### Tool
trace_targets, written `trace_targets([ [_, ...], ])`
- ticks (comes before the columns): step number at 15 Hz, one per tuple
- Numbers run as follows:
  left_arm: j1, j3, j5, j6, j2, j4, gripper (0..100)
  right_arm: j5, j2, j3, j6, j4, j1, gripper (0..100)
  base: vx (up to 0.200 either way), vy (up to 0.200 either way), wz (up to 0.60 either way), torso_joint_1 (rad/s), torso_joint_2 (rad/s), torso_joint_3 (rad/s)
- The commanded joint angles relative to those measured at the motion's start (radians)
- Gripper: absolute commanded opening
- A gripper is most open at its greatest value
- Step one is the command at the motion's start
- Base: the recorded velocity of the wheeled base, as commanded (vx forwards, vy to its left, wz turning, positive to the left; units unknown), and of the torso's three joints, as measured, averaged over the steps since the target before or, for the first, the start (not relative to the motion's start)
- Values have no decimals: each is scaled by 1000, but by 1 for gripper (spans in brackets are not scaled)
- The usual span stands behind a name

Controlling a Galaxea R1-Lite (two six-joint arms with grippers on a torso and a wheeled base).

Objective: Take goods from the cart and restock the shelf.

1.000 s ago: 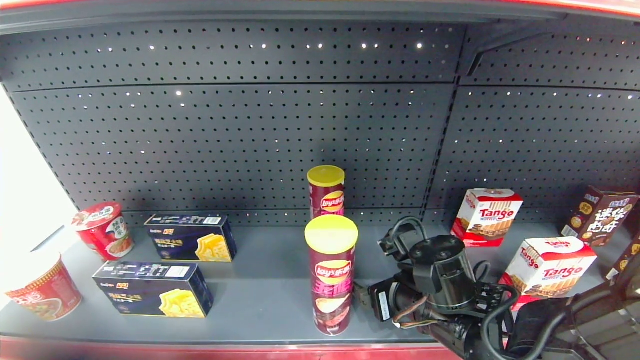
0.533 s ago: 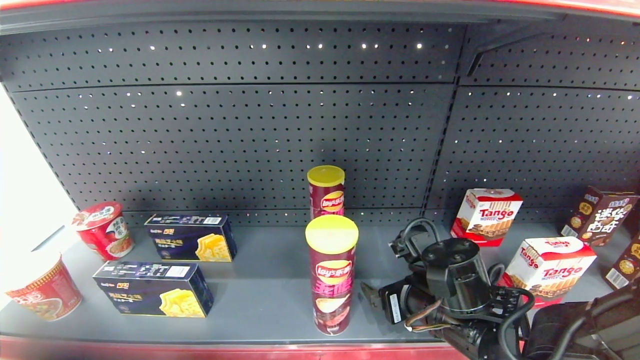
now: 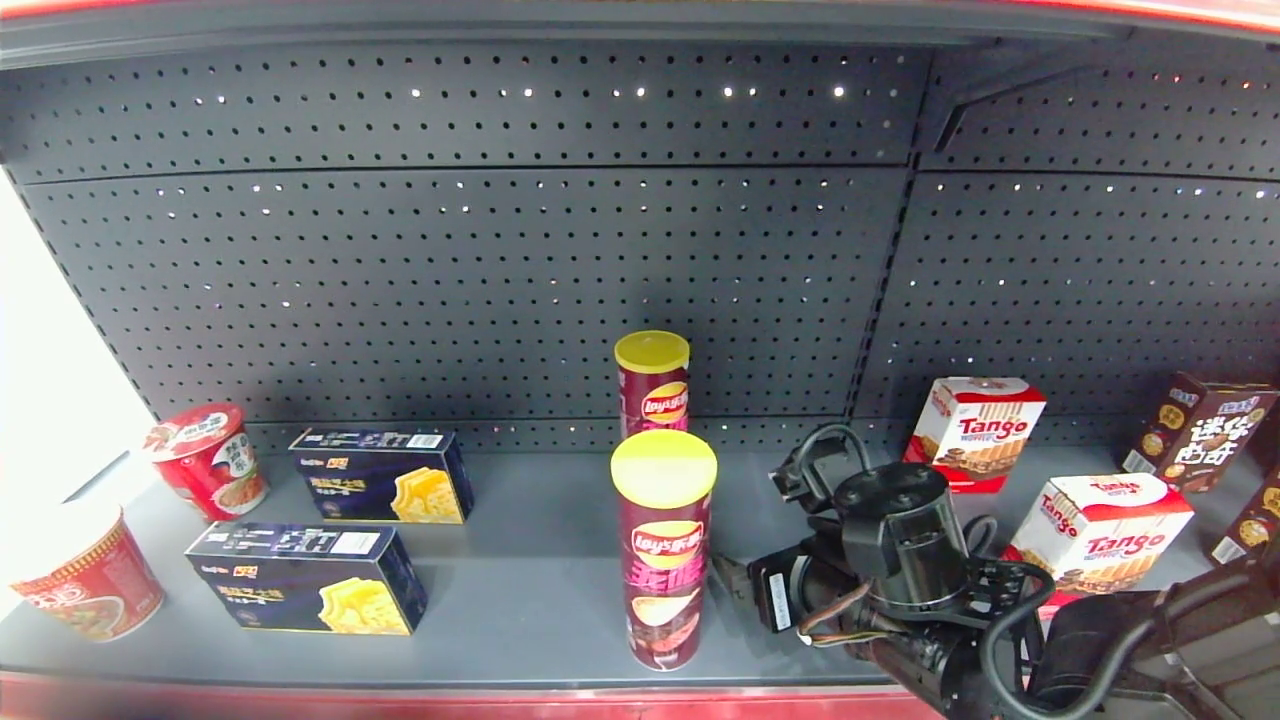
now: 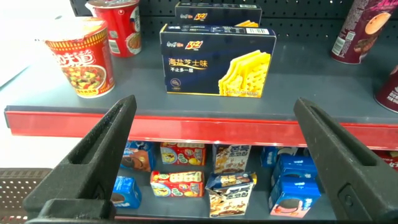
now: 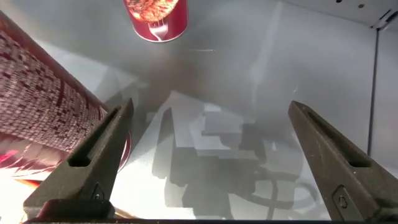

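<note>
Right gripper (image 3: pixel 728 583) sits low over the shelf (image 3: pixel 530 590), just right of the front can (image 3: pixel 663 560). Its fingers are spread wide with nothing between them. In the right wrist view the front can is just beside one finger (image 5: pixel 93 165), outside the gap and not clamped; contact with that finger is unclear.

The front can stands upright near the shelf's front edge, yellow lid on top. The back can (image 3: pixel 652 385) stands upright behind it, close to the pegboard wall (image 3: pixel 500 280). The two cans are in line, apart.

Left gripper (image 4: pixel 211 162) hangs in front of the shelf's red lip (image 4: pixel 186 118), fingers wide apart, holding nothing. Below the lip, a lower shelf carries packaged snacks (image 4: pixel 217 186).

Left part of the shelf: two noodle cups (image 3: pixel 205 460), one near the back and one near the front. Right of them are two blue boxes (image 3: pixel 385 475), standing on their long narrow sides, one behind the other.

Right part of the shelf: two wafer boxes (image 3: pixel 975 430), upright, the nearer one partly behind the right arm. Far right is a brown box (image 3: pixel 1195 430), upright.
</note>
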Motion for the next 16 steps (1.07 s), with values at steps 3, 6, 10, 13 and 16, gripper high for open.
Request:
trace_targets([
  [3, 0, 0, 0, 0, 2, 0, 100, 4, 11, -2, 1, -1, 14, 100, 0, 0, 0, 0, 0, 0],
  [6, 0, 0, 0, 0, 2, 0, 100, 4, 21, -6, -2, -1, 27, 100, 0, 0, 0, 0, 0, 0],
  [10, 0, 0, 0, 0, 2, 0, 100, 4, 24, -11, -4, 1, 40, 100, 0, 0, 0, 0, 0, 0],
  [13, 0, 0, 0, 0, 2, 0, 100, 3, 23, -2, -1, 1, 35, 100, 0, 0, 0, 0, 0, 0],
  [16, 0, 0, 0, 0, 2, 0, 100, -4, 4, 9, -2, 1, 7, 100, 0, 0, 0, 0, 0, 0],
])
